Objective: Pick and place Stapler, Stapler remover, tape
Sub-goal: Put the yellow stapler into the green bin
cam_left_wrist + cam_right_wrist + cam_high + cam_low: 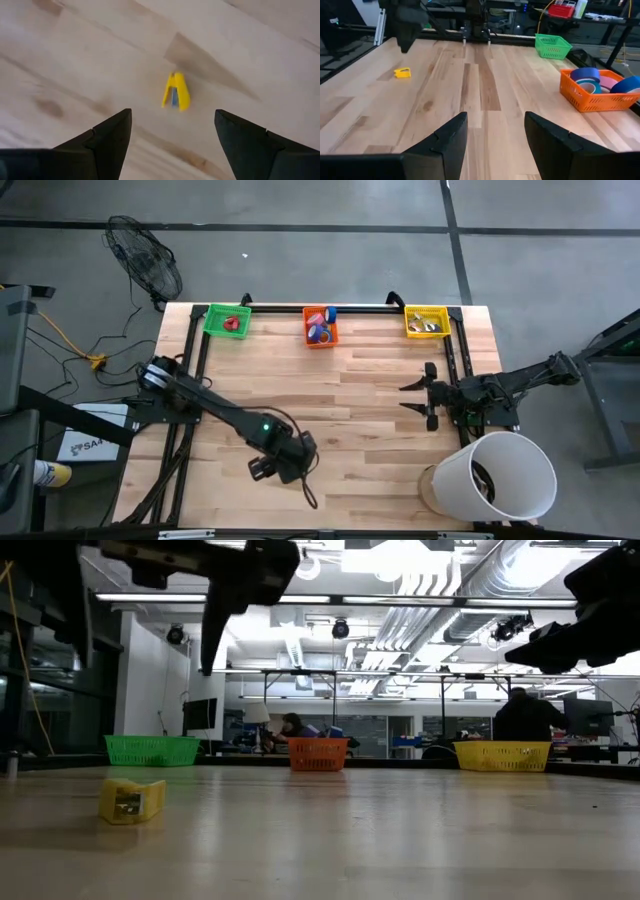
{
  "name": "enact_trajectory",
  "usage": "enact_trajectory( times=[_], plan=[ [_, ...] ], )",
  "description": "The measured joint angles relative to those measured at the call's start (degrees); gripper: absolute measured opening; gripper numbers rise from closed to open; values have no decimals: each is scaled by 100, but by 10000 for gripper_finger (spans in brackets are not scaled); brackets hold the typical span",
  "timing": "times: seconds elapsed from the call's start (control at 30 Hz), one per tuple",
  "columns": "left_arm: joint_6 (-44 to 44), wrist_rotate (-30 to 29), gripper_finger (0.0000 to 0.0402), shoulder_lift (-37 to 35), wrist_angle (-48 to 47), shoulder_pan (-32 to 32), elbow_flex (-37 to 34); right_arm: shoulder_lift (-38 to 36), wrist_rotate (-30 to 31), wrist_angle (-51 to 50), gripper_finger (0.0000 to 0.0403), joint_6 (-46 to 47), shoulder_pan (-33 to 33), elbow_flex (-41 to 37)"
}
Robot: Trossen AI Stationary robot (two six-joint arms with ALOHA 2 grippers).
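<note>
- Tabletop (380,400): light wooden planks, with three bins in a row along the far edge.
- Yellow stapler (176,91): lies on the bare tabletop near the front left, apart from everything else; also seen in the low view (131,800) and from the right wrist (402,73). In the high view the left arm hides it.
- Left gripper (172,135): above the stapler, pointing down at it, fingers open and empty, not touching it.
- Right gripper (418,397): over the right side of the tabletop, well away from the stapler, fingers open and empty.
- Green bin (228,320): far left of the row, with a red item inside.
- Orange bin (320,328): middle of the row, holding tape (585,76) rolls in blue and pink.
- Yellow bin (427,321): far right of the row; contents too small to tell.
- White bucket (505,475): at the front right corner of the tabletop.
- Fan (143,255): on the floor beyond the far left corner.
</note>
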Motion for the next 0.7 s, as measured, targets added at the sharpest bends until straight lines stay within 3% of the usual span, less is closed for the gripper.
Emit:
enact_trajectory(
  times=[0.7],
  plan=[
    [320, -172, 280, 1168, 450, -88, 2, 0, 6, 5, 188, 145, 0, 0]
  ],
)
